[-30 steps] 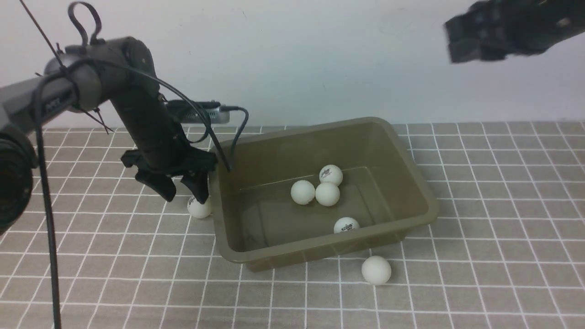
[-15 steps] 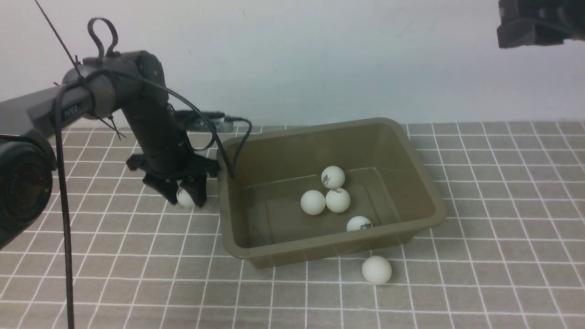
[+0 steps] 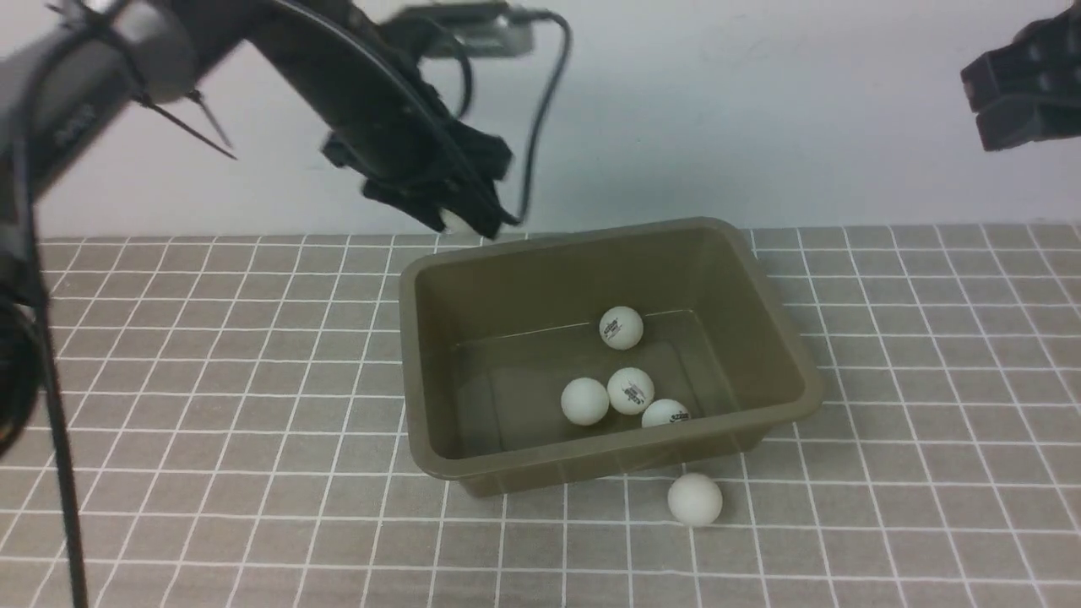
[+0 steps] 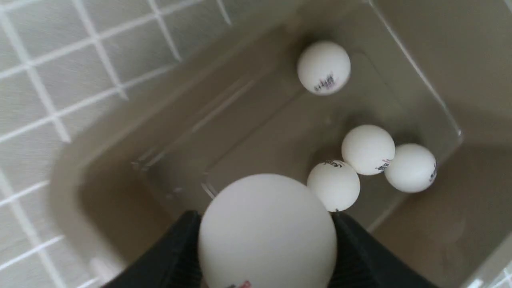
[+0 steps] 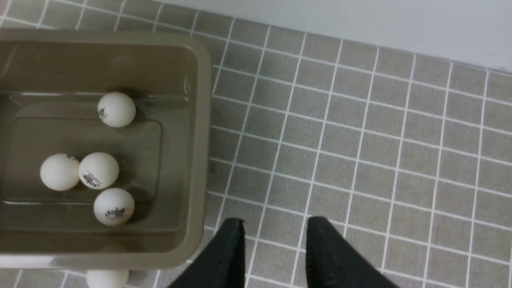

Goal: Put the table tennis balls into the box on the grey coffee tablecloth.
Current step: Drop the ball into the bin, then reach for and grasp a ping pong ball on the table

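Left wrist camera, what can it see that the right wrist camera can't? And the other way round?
Only the left wrist view shows the held ball, pinched in the left gripper up over the box. Only the right wrist view shows the right gripper, open with nothing in it, the loose ball lying on the tablecloth just outside the box, and the pale wall. Both show the box, the four balls resting inside it, and the checked tablecloth.
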